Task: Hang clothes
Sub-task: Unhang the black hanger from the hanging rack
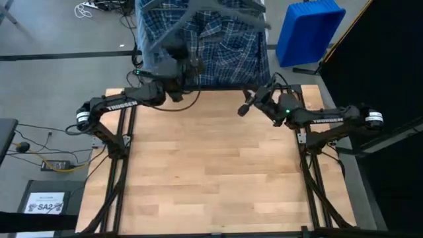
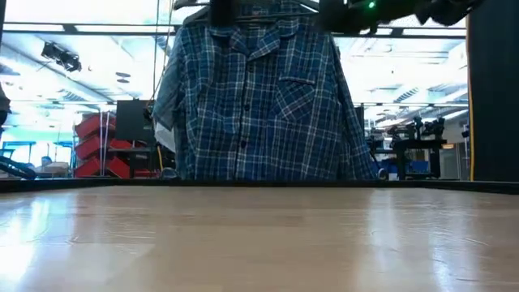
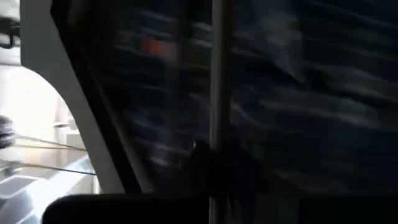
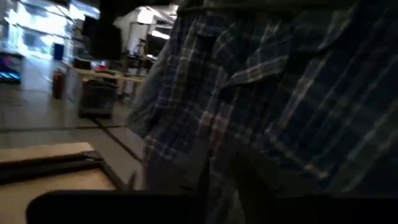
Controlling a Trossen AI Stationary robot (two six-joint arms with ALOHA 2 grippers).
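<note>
Plaid shirt (image 2: pixel 259 97) hangs beyond table (image 1: pixel 211 165); left tool (image 1: pixel 173 63) at it.

Overhead camera looks straight down on the table (image 1: pixel 211 165); a low camera faces level across it. Both wrist cameras sit close against the plaid shirt (image 2: pixel 259 97) — shared by all views.

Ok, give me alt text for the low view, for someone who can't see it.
A dark blue plaid shirt with a collar, buttons and a chest pocket hangs past the far edge of the bare wooden table. Dark robot parts show at the top edge above the shirt. Behind it lies a bright room with red bins.
</note>
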